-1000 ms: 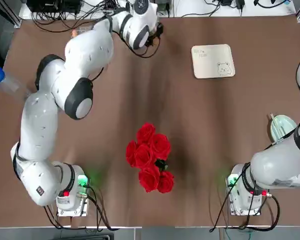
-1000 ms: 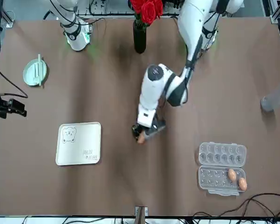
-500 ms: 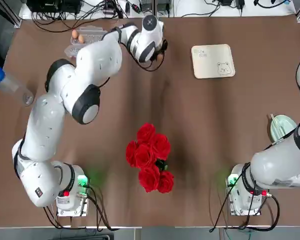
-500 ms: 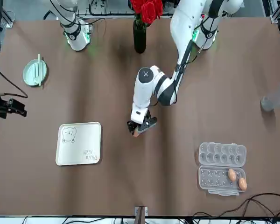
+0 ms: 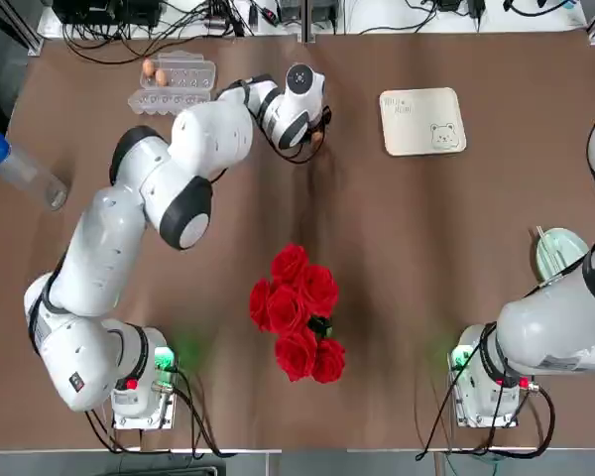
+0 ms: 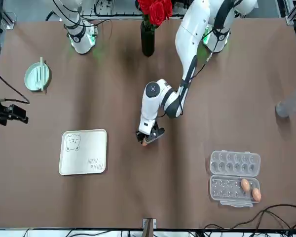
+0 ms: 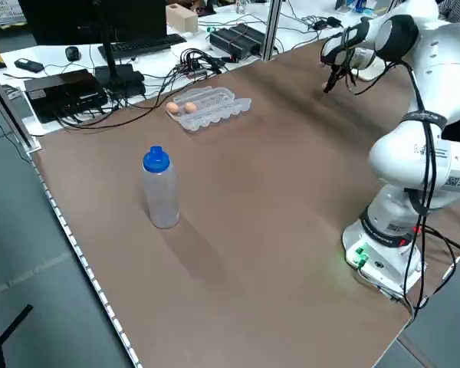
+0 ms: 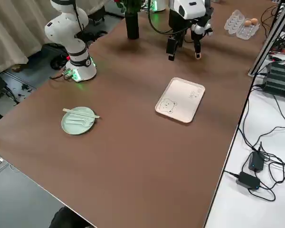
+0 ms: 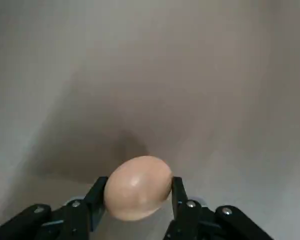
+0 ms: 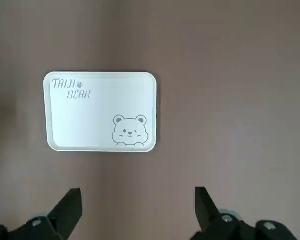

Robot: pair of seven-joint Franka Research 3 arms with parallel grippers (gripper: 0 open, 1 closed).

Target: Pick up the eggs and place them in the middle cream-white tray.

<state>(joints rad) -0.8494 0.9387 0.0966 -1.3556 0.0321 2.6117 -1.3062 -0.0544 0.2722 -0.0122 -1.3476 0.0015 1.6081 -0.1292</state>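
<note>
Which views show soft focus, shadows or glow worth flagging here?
Left wrist view: the egg held in the left gripper is sharp, the table behind soft, with a dark shadow. Top view: green base lights glow on the table. Front view: the bottle at the edge looks smeared.

We are seeing the tray (image 5: 422, 122) lying at the table's (image 5: 416, 258) far right, the egg carton (image 5: 172, 83) at the far left with two eggs (image 5: 155, 71) in it, the vase of roses (image 5: 297, 312) standing nearer, between the arm bases.
</note>
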